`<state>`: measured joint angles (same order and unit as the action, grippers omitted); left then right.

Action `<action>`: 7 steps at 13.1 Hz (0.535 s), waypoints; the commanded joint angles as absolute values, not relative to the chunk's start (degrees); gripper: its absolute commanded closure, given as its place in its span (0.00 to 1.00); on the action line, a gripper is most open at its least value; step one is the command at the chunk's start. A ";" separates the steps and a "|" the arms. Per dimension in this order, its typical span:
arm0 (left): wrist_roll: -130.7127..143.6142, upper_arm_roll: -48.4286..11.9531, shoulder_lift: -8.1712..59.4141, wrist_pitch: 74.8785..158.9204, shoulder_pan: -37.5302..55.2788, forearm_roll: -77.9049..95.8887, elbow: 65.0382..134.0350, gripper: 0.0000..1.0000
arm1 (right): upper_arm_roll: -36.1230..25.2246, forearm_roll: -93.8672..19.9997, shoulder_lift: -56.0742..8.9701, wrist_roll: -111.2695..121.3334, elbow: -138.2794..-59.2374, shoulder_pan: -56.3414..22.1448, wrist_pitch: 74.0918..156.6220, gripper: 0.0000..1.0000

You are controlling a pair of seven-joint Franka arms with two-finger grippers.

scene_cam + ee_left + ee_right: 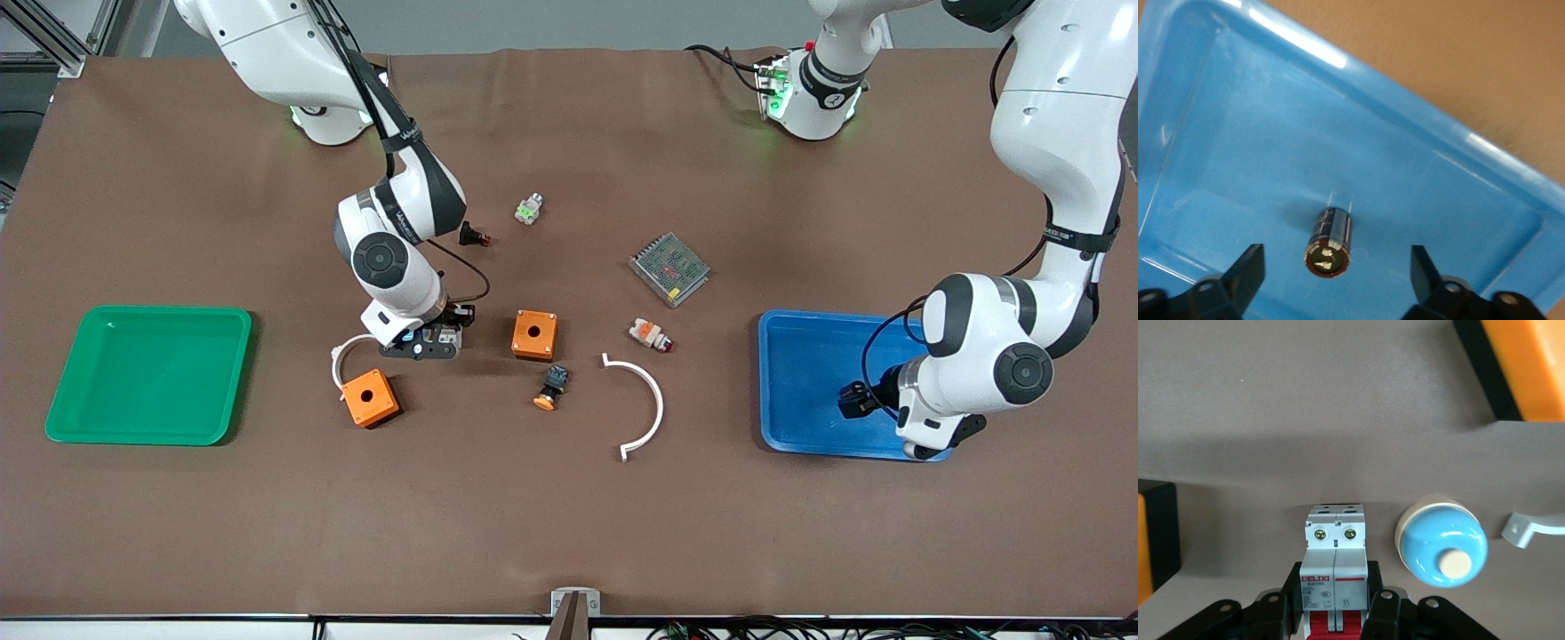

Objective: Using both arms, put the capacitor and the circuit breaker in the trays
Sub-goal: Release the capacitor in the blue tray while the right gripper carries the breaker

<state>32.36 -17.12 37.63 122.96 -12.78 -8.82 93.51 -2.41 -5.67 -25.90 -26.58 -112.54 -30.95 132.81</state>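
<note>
The capacitor [1330, 241], a small black cylinder, lies on the floor of the blue tray [1258, 133], which is also in the front view [805, 373]. My left gripper [1338, 280] hangs open over the tray [925, 447], a finger on each side of the capacitor and apart from it. The circuit breaker [1335, 560] is white-grey with red levers. My right gripper [1335, 603] [425, 342] is shut on its sides, low at the table between the two orange boxes. The breaker is hidden under the hand in the front view.
A green tray [147, 373] sits at the right arm's end. Orange boxes [535, 334] [371, 397] flank my right gripper. A round blue button [1441, 543] lies beside the breaker. Mid-table are a mesh box [669, 268], a small switch [649, 334], an orange-capped button [552, 387] and a white arc [645, 409].
</note>
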 commanded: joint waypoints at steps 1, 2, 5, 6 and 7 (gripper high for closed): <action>32.61 -17.75 35.08 121.47 -12.39 -9.93 92.73 0.00 | -2.11 -4.66 -19.09 -26.72 -111.02 -28.31 124.13 0.87; 32.52 -18.01 34.02 121.12 -12.31 -10.02 92.72 0.00 | -2.11 -4.57 -17.51 -26.46 -109.35 -26.47 120.01 0.87; 32.34 -18.72 30.42 119.80 -12.22 -10.02 92.72 0.00 | -2.11 -4.48 -14.68 -20.95 -102.86 -19.81 108.32 0.87; 32.34 -19.07 29.11 119.27 -12.30 -10.02 92.64 0.00 | -2.11 -4.48 -14.50 -17.87 -100.74 -16.73 105.32 0.87; 32.17 -19.16 27.79 118.83 -12.30 -10.02 92.29 0.00 | -2.20 -4.40 -14.41 -15.32 -99.42 -13.83 103.47 0.87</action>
<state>32.36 -18.63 31.31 120.62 -12.14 -8.82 91.82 -3.07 -5.37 -14.44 -19.78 -102.40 -19.45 107.32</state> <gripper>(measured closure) 0.000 0.599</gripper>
